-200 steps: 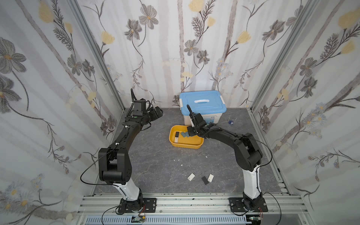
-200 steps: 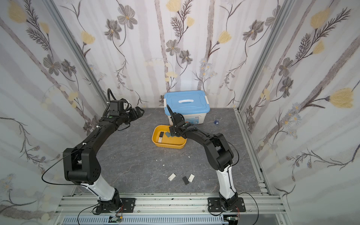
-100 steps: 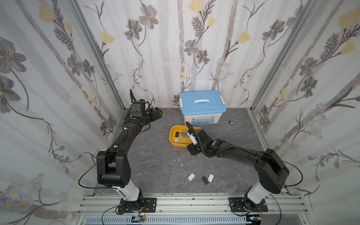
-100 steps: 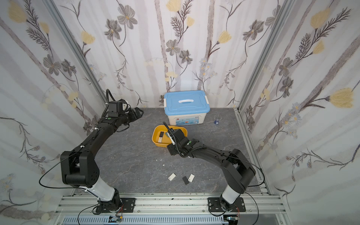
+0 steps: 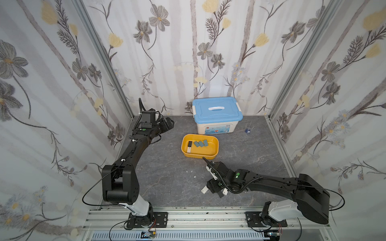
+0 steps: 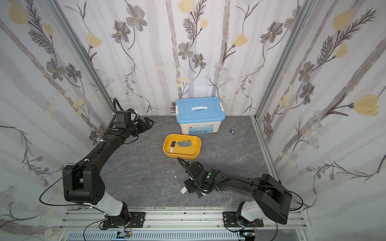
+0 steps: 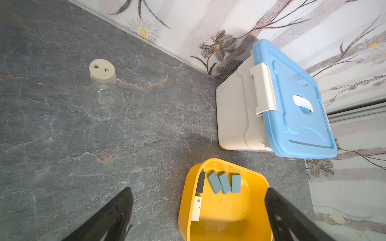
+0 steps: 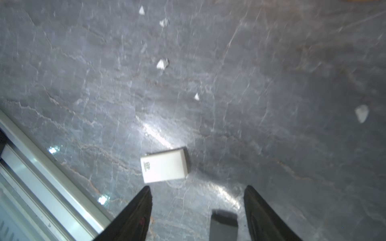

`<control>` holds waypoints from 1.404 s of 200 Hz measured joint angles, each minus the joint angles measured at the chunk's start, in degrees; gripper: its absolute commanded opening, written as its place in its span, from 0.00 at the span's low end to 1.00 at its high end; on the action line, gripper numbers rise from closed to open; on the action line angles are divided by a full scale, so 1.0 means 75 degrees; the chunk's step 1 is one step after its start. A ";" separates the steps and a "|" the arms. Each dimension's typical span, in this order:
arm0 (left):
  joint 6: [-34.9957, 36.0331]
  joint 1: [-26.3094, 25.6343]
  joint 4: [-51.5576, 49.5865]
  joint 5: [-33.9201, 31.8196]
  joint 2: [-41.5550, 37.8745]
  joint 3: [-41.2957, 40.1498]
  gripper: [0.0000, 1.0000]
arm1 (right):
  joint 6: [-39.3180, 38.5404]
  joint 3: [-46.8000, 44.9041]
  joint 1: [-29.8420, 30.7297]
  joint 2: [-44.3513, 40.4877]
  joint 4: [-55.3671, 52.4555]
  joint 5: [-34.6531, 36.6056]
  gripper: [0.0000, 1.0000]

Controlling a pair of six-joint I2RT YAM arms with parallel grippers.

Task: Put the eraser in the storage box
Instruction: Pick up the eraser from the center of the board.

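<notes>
Grey marble table [image 5: 167, 183], floral walls. Left wrist view alone shows stoppered flask [image 7: 103, 98]. Left hand [image 5: 168, 123] held at back, wide open. Right hand [image 8: 197, 187], over storage box [image 5: 198, 154] one second ago, now low near front rail, open astride dark eraser [image 8: 223, 226] on table; white eraser [image 8: 164, 165] beside.

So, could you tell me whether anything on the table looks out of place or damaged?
Yes: small white crumbs lie scattered on the grey tabletop, near the white eraser by the open right gripper. They look like broken-off eraser bits, perhaps.
</notes>
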 measured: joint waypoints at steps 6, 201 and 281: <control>-0.0006 0.0000 0.0015 0.0023 -0.0009 -0.0023 1.00 | 0.0125 -0.0117 0.0070 -0.0050 -0.0041 0.0012 0.70; -0.0082 -0.0055 0.0076 0.0108 -0.0114 -0.0122 1.00 | 0.0688 -0.0787 0.0452 -0.0009 0.0029 0.0746 0.51; -0.0082 -0.0055 0.0076 0.0108 -0.0134 -0.0134 1.00 | 0.0638 -0.0749 0.0831 0.0061 -0.0213 0.1221 0.32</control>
